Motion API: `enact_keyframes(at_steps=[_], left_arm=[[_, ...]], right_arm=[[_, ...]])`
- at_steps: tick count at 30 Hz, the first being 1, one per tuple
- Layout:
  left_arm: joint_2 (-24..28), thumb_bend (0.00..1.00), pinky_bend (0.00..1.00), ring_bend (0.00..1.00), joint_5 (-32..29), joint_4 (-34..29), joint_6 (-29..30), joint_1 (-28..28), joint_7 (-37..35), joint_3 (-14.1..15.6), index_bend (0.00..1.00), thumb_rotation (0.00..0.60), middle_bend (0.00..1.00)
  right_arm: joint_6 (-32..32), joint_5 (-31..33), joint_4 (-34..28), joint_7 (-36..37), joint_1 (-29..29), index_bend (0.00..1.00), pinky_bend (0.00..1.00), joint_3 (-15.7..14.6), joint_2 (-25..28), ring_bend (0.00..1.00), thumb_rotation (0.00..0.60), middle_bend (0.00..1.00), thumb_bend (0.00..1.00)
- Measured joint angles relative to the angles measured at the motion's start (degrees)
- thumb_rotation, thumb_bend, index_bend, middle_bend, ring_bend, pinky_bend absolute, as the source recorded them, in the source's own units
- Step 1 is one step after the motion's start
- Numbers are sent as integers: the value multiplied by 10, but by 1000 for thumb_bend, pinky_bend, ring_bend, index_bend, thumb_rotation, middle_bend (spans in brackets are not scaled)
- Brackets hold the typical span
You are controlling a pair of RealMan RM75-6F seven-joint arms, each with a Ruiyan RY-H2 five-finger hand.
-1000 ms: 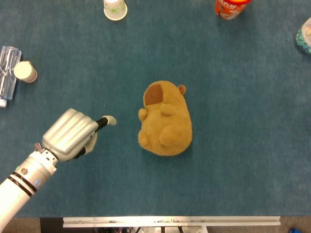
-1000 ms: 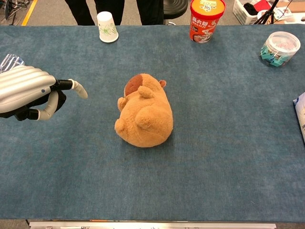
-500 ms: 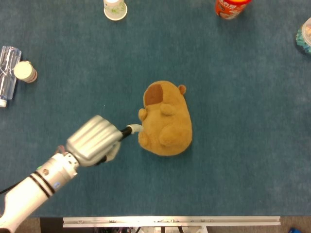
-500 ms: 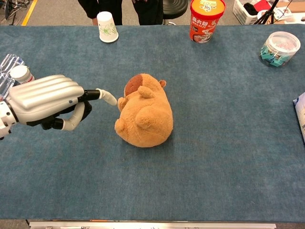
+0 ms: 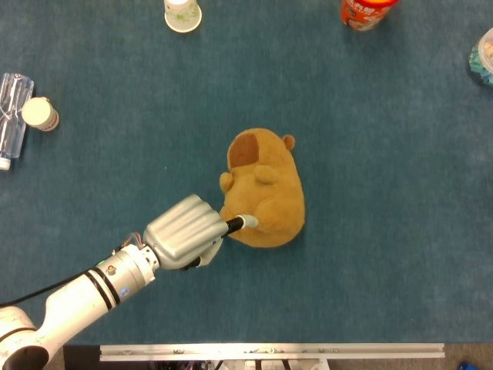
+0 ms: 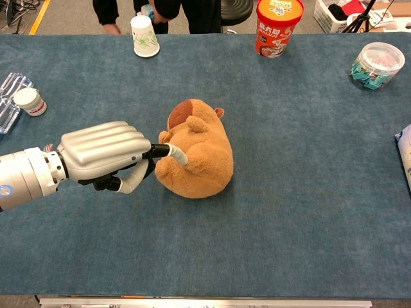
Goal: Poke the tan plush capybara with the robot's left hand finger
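The tan plush capybara (image 5: 269,185) (image 6: 200,160) lies in the middle of the blue tablecloth, its brown-patched head toward the far side. My left hand (image 5: 183,232) (image 6: 103,151) reaches in from the left. One finger is stretched out and the others are curled under the palm. The white fingertip (image 5: 248,222) (image 6: 177,154) is over the capybara's lower left part, with no dent in the plush yet. The hand holds nothing. My right hand shows in neither view.
A paper cup (image 6: 144,36) and a red tub (image 6: 278,25) stand at the far edge. A clear bottle (image 5: 12,116) and a small white jar (image 5: 40,113) lie far left. A tub of clips (image 6: 377,64) and a white package (image 6: 405,154) sit at right.
My left hand has swept right and toward the near side, from well clear of the capybara to just over it. Its outstretched finger is now over the plush, not yet pushing in.
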Motion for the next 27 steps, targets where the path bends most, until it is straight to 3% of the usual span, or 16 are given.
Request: enact_keyframes(at_steps=[17, 27], left_arm=[[-43, 1000, 715, 913, -16, 42, -7, -17, -8, 16, 190, 600, 1000], [-11, 1000, 715, 907, -19, 25, 16, -5, -13, 37, 201, 600, 1000]], right_arm=[[0, 2, 4, 7, -2, 260, 378, -1, -1, 284, 600, 304, 0], [6, 2, 9, 18, -7, 259, 379, -1, -1, 283, 600, 304, 0]])
